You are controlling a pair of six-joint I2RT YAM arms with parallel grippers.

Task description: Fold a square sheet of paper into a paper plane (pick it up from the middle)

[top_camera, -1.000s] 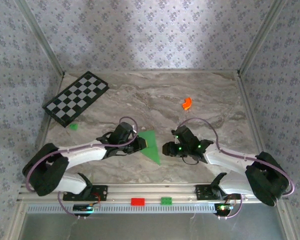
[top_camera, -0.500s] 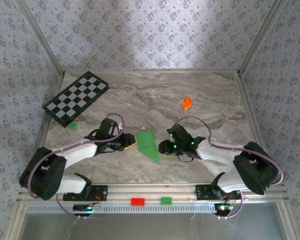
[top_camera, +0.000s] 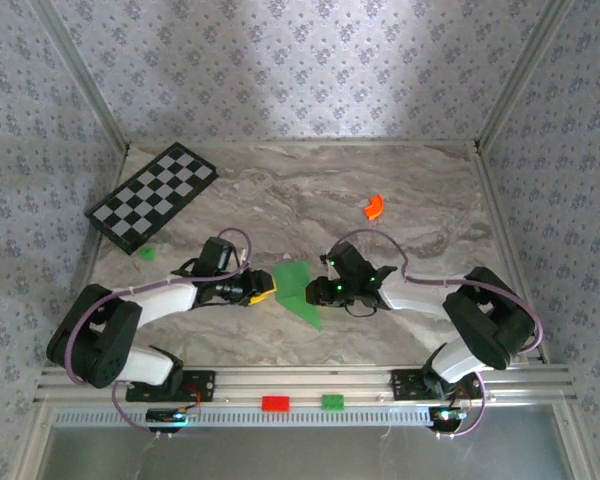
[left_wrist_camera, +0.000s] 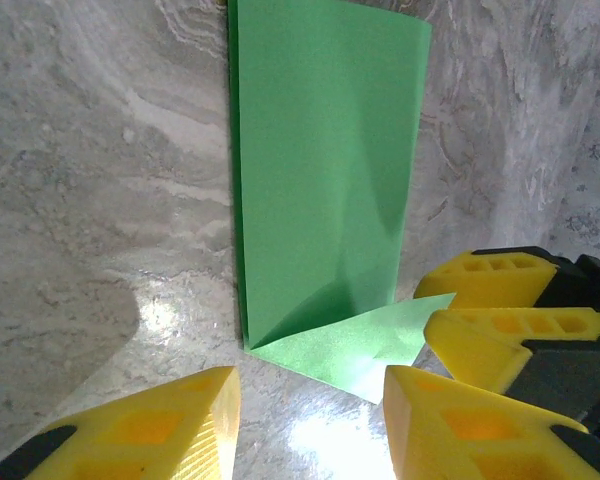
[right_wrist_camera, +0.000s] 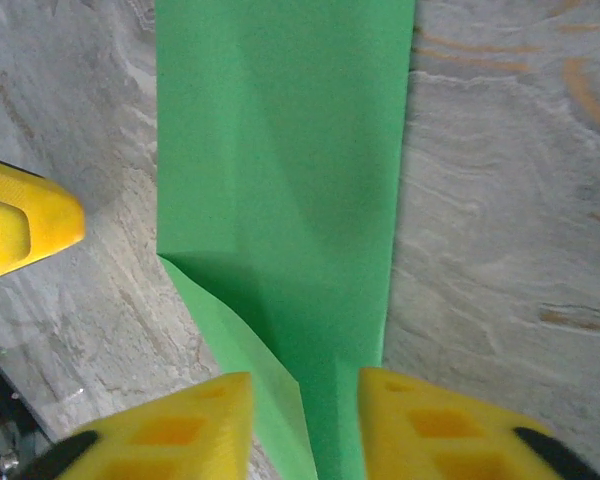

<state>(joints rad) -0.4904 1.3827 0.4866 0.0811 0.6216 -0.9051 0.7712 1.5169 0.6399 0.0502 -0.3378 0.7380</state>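
- Top external view: the green sheet of paper (top_camera: 294, 285), already folded into a narrow wedge, lies flat on the marbled table (top_camera: 430, 200), near the middle and towards the near edge. Its long axis runs from far-left to near-right, with the point at the near end. The left gripper (top_camera: 264, 290) sits just beside its left edge and the right gripper (top_camera: 314, 291) at its right edge, so the two arms face each other across the short width.
- Left wrist view: the sheet (left_wrist_camera: 320, 180) stretches away from the camera, and a loose flap (left_wrist_camera: 360, 345) lies at the end closest to it. The left gripper (left_wrist_camera: 310, 382) has its jaws wide apart and holds nothing. The flap's tip reaches the right gripper's fingers (left_wrist_camera: 500, 330).
- Right wrist view: the sheet (right_wrist_camera: 280, 150) runs straight in between the jaws of the right gripper (right_wrist_camera: 305, 385), which stand narrow. They do not pinch it yet. One left finger (right_wrist_camera: 20, 225) waits off to the side. I judge the right arm better placed to take hold.
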